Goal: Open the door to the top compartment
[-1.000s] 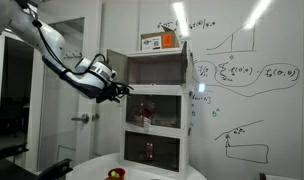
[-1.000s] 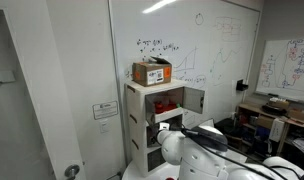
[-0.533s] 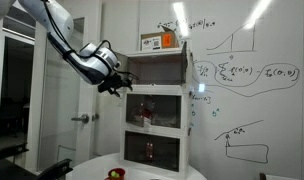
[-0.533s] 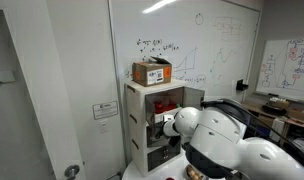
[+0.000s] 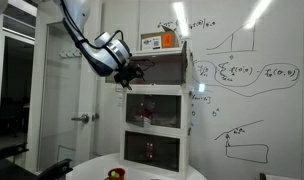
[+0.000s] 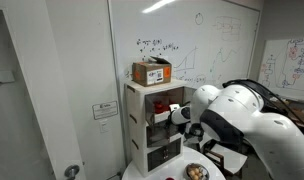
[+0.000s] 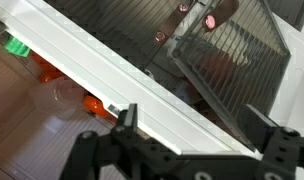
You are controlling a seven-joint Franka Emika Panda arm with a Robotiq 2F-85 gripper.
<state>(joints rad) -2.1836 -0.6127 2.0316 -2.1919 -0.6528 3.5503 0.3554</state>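
Observation:
A white three-compartment cabinet [image 5: 155,105] stands against the whiteboard wall and shows in both exterior views [image 6: 142,125]. Its top compartment [image 5: 157,68] looks open at the front, and red items [image 6: 164,103] lie inside. My gripper [image 5: 139,70] is at the front left edge of that top compartment. In an exterior view [image 6: 179,114] the arm hides the door. In the wrist view the gripper [image 7: 192,125] is open, with a white cabinet strip [image 7: 112,70] between the fingers and a dark meshed panel [image 7: 232,55] beyond. I cannot tell whether the fingers touch anything.
A cardboard box [image 5: 160,41] sits on top of the cabinet [image 6: 152,72]. Red and white items lie in the middle compartment. A round table below holds a red item [image 5: 115,173] and a bowl [image 6: 195,172]. A door with a handle [image 5: 84,118] is beside the cabinet.
The arm has risen and swung toward the cabinet, from middle-shelf height up to the top compartment's front edge. The gripper stays open.

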